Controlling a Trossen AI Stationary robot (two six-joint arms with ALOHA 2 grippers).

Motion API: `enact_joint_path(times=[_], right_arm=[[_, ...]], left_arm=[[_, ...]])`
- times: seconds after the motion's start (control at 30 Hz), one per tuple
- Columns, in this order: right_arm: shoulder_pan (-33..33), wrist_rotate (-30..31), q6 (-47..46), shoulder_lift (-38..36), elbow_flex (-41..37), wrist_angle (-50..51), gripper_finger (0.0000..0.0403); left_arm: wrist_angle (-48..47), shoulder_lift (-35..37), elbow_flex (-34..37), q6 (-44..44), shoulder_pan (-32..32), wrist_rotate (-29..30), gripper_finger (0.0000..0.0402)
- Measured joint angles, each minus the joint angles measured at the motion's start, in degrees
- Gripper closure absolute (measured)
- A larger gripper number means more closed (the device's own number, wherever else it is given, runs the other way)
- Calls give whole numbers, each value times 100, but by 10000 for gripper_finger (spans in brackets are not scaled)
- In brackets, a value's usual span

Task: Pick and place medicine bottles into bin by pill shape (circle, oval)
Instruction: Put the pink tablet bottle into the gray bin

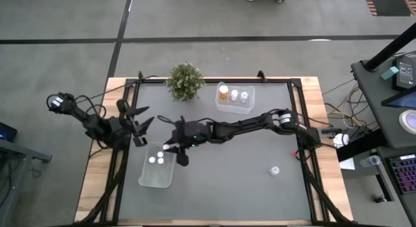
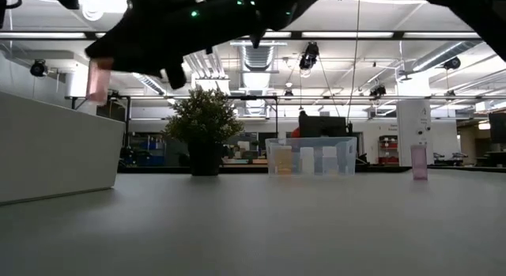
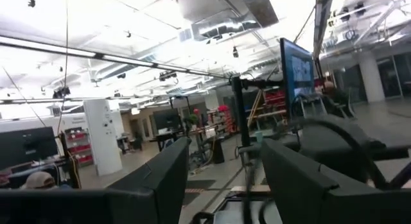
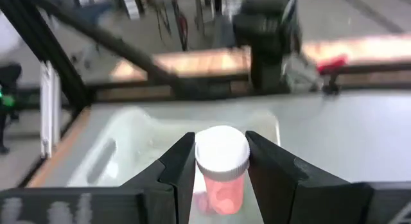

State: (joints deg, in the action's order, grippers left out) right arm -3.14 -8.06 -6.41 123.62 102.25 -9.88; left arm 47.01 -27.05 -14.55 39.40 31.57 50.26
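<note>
Right fingers [image 4: 221, 169] pinch a round, white-capped pink bottle [image 4: 221, 176] — left fingers [image 3: 221, 179] parted, empty.

The table [image 1: 260, 188] has a matt dark grey top framed by pale bare wood. Both bins, at 12 o'clock [image 1: 235, 98] and 8 o'clock [image 1: 156, 165], look like clear, glossy plastic. The pink bottle [image 4: 221, 179] is translucent plastic with a smooth white cap. The right gripper [image 4: 221, 163] has matt black fingers.
</note>
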Motion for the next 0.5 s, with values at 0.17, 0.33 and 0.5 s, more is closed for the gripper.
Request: enact_joint_path(times=[0.17, 0.33, 0.5], right_arm=[[-13, -10, 104, 574, 1029, 1095, 282], [-37, -7, 134, 1135, 1831, 1683, 282], [-44, 5, 144, 1464, 2222, 2230, 282]], left_arm=[[-94, 3, 26, 0, 2, 8, 221], [-99, 88, 36, 0, 4, 2, 221], [-132, 85, 61, 2, 4, -3, 221]])
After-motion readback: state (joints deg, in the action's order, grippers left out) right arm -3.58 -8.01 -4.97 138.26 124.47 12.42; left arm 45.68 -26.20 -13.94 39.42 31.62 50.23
